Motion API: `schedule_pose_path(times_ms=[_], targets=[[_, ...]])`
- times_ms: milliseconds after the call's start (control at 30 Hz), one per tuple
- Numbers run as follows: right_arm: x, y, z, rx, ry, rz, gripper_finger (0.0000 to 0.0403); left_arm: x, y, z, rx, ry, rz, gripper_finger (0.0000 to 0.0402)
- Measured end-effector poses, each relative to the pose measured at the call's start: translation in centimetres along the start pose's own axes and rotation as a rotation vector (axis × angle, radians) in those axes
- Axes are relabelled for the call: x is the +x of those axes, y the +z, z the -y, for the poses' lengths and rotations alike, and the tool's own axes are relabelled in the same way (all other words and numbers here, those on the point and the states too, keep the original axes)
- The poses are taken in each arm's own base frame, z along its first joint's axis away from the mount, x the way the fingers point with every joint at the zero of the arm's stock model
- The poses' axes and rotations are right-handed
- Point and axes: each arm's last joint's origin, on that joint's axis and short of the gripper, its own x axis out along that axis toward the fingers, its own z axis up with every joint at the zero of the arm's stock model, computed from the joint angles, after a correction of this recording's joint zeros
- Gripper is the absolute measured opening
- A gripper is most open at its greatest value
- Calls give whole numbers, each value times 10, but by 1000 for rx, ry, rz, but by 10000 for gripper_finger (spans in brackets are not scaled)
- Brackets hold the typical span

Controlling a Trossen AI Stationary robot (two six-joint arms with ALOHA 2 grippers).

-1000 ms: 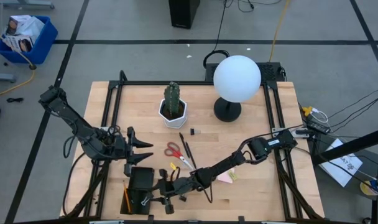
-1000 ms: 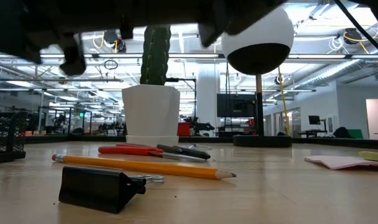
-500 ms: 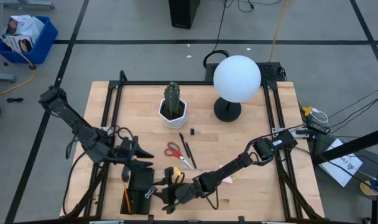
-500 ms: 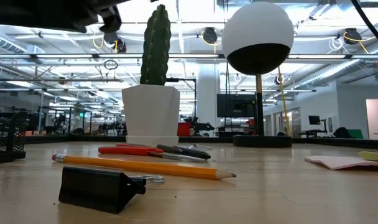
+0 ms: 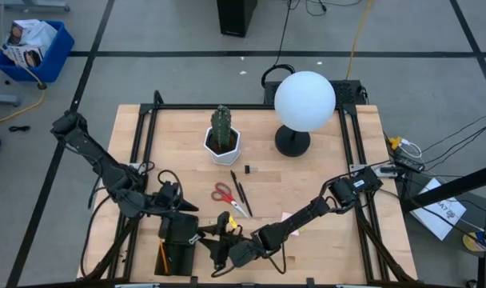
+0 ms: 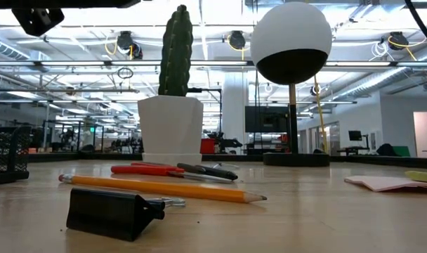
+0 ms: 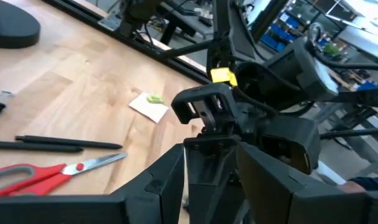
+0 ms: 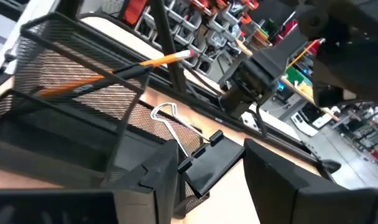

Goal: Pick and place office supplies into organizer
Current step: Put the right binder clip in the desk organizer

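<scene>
Pale wooden table top [image 5: 323, 184] framed in black rails, on a grey floor crossed by dark tape lines; beyond it, seen level, a wide hall with strip lights and shelving. Toward the far edge, a cactus in a white faceted pot [image 5: 223, 138] and a lamp with a white globe [image 5: 304, 99]. Left gripper [image 5: 185, 210] stretched high above the table from the left edge, level and pointing at the right arm, fingers parted by a narrow gap with nothing between them. Below, just beyond its tips, red-handled scissors [image 5: 221, 192] and two thin dark pens [image 5: 241, 192] flat on the wood; right beside it, toward the near edge, the black mesh organizer [image 5: 179, 234] with an orange pencil [image 5: 161, 254] inside. Right gripper [image 5: 213, 246] reached far across from the right side, forearm high over a pink sticky-note pad [image 5: 291, 227], tips well above the organizer's wall. Closed around a black binder clip [image 8: 207, 167], wire handles aimed at the mesh, clip well above the rim. Well clear of both claws, near the low camera, a second binder clip [image 6: 112, 211] and another orange pencil [image 6: 164, 188] on the wood.
</scene>
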Motion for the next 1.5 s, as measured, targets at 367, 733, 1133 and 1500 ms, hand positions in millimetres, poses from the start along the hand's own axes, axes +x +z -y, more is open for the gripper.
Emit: schedule_pose_path(times_ms=[367,733,1133,1500], targets=[[-16,10,-5,-167,-152,-42,154,-4,-10,1,-52,-12,-93,152],[-18,24,17,-284,-240,-77,154,-4,-12,0,-75,3,-111,152],[-14,25,25,-331,-260,-78,154,-4,-13,-1,-74,4,-122,152],[-11,29,31,-365,-292,-56,154,-4,-14,-2,-55,7,-137,152]])
